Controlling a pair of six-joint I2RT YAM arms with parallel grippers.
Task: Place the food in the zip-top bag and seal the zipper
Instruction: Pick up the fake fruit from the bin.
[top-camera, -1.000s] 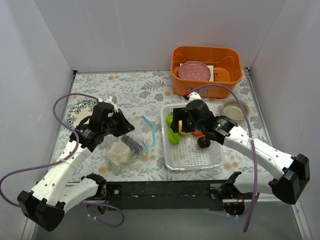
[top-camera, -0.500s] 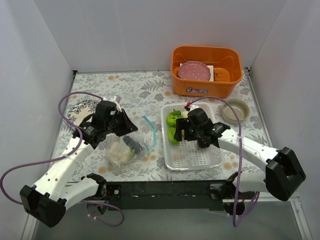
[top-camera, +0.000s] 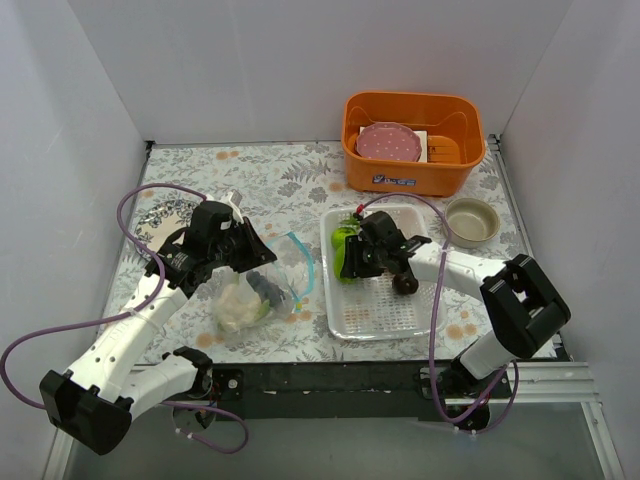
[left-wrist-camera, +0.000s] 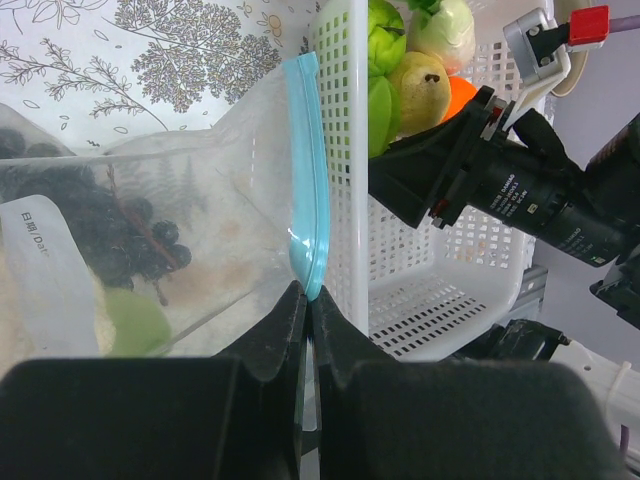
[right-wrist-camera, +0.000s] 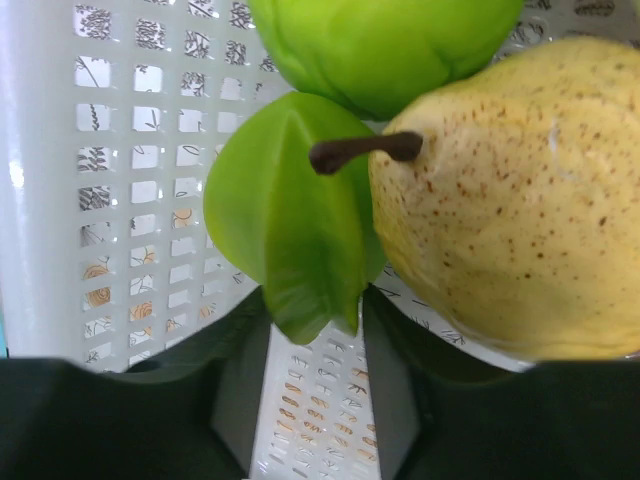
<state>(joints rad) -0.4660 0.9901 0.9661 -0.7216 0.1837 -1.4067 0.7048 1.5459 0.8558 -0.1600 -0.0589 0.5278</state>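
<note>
The clear zip-top bag (top-camera: 240, 300) lies left of the white perforated tray (top-camera: 385, 318) and holds dark grapes (left-wrist-camera: 110, 225) and a pale cabbage (top-camera: 234, 306). My left gripper (left-wrist-camera: 308, 298) is shut on the light blue zipper (left-wrist-camera: 307, 180) and holds the bag's mouth up, facing the tray; it also shows in the top view (top-camera: 262, 255). My right gripper (right-wrist-camera: 313, 320) is low in the tray's left side (top-camera: 350, 262), its fingers closing on a green star fruit. A yellow pear (right-wrist-camera: 500, 220) and another green fruit (right-wrist-camera: 380, 45) touch it. A dark plum (top-camera: 406, 284) sits in the tray.
An orange bin (top-camera: 413, 178) with a pink plate (top-camera: 389, 141) stands at the back right. A small beige bowl (top-camera: 471, 218) sits right of the tray. White walls close in both sides.
My right gripper has moved down onto the green star fruit. My left gripper has shifted slightly with the bag's mouth, still pinching the zipper.
</note>
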